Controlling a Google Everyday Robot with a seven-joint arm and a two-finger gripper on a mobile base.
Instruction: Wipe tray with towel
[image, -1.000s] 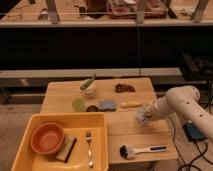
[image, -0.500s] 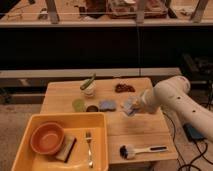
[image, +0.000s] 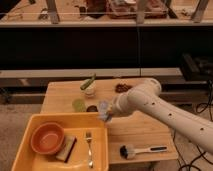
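at the tray corner, jaws clamp towel.

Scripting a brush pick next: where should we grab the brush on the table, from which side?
Take the brush by its slim handle from above: it lies flat, bristle head left, handle right. The gripper, shut on the towel, is at the far right corner of the tray.

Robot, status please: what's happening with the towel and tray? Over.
Gripper shut on towel, at tray's far right corner. Bowl, pad and fork lie inside tray, in the way. Over.
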